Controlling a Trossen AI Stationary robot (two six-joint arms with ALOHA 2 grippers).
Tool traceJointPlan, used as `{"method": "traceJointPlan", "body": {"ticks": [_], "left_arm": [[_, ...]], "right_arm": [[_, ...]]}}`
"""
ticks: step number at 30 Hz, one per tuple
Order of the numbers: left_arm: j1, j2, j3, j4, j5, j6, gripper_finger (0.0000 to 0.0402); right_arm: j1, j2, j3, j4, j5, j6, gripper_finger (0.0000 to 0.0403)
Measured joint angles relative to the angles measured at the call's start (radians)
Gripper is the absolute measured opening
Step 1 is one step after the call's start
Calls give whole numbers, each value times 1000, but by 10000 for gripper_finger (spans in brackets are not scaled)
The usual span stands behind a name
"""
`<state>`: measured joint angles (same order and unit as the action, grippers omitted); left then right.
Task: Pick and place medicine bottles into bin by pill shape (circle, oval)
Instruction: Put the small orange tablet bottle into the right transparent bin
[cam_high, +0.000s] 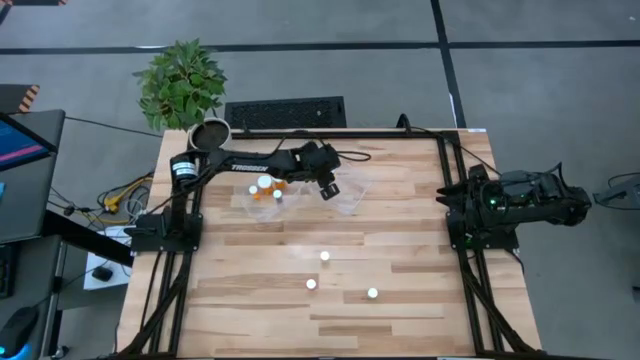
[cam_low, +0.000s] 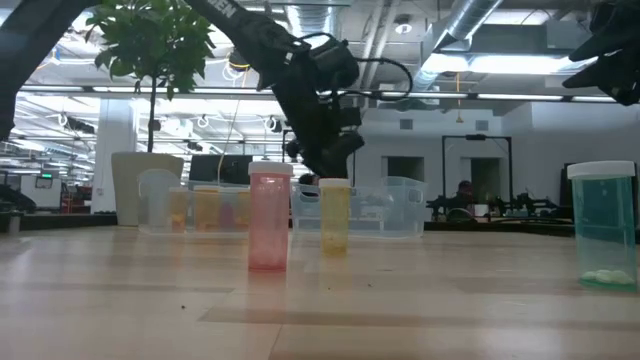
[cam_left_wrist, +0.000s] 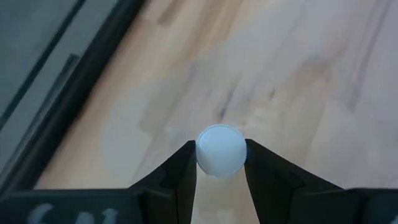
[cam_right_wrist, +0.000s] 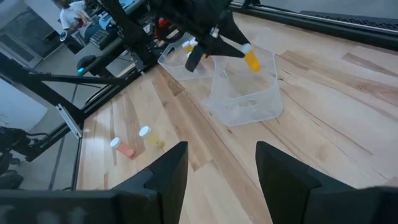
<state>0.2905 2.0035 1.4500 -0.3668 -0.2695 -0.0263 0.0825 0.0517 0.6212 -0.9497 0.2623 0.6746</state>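
Note:
My left gripper (cam_high: 327, 187) is shut on a small orange medicine bottle with a white cap (cam_right_wrist: 251, 60), held partly inside the right-hand clear tray (cam_high: 352, 192). The left-hand clear tray (cam_high: 262, 203) holds several orange bottles (cam_high: 266, 186). Three more white-capped bottles stand on their bases on the table nearer the front (cam_high: 325, 257) (cam_high: 311, 284) (cam_high: 372, 294); the low view shows them as pink (cam_low: 268, 215), yellow (cam_low: 334, 213) and green (cam_low: 605, 225). My right gripper (cam_right_wrist: 221, 168) is open and empty at the table's right edge (cam_high: 462, 200). My left gripper pinches the bottle's round white cap (cam_left_wrist: 221, 149) by its sides between its two fingertips (cam_left_wrist: 186, 163). The fingers come from above, slanting down. The orange body hangs below the cap, reaching down into the tray.
A potted plant (cam_high: 182, 85) in a white pot (cam_high: 208, 132) and a black box with a mesh panel sit beyond the table's far edge. Black frame rails run along the table's left and right sides (cam_high: 465, 260). Bare wood lies between the trays and the three standing bottles.

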Motion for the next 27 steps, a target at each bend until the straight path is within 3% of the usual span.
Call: {"method": "traceJointPlan", "body": {"ticks": [27], "left_arm": [[12, 12, 0, -28, 0, 33, 112]], "right_arm": [[0, 0, 0, 0, 0, 17, 201]]}}
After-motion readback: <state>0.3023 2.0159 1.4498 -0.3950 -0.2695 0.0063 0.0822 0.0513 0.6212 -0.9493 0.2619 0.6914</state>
